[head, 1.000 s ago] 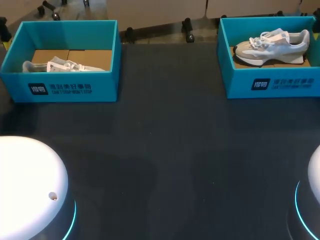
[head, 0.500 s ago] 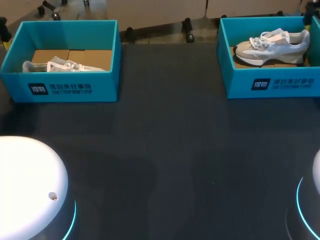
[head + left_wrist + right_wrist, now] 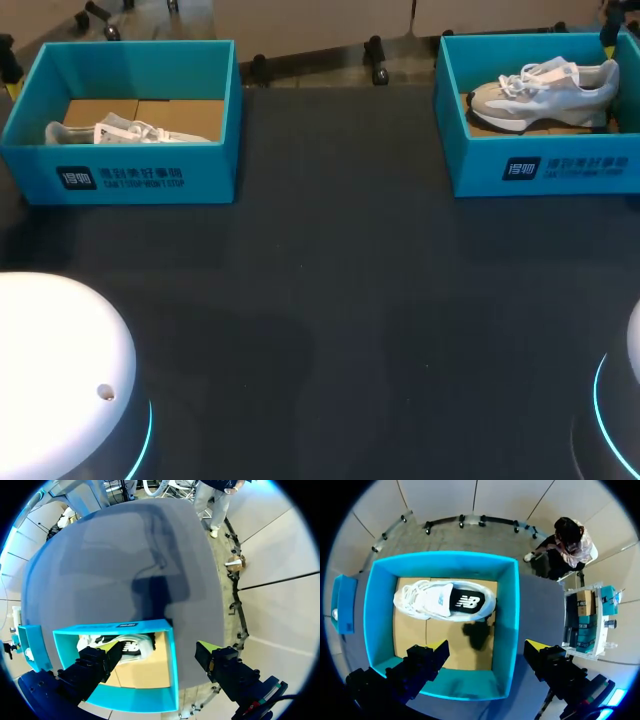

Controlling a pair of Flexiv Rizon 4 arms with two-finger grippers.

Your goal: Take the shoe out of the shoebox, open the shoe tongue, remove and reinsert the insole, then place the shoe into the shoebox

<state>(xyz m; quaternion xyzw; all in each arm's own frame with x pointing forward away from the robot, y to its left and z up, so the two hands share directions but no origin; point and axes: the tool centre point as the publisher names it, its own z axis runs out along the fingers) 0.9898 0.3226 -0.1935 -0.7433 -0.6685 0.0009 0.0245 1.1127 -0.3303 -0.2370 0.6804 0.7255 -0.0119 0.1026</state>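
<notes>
Teal right shoebox (image 3: 507,630): white shoe (image 3: 445,601) is upright on its sole inside; right claw (image 3: 486,649) is held above it, fingers apart; left claw (image 3: 160,650), likewise spread, is held over left shoebox (image 3: 171,665) edge; second shoe (image 3: 131,647) is seen inside.

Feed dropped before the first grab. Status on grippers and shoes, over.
Left gripper open over left shoebox wall. Right gripper open above right shoebox. Left shoe and right shoe lie in their boxes, ungripped. No obstruction seen.
</notes>
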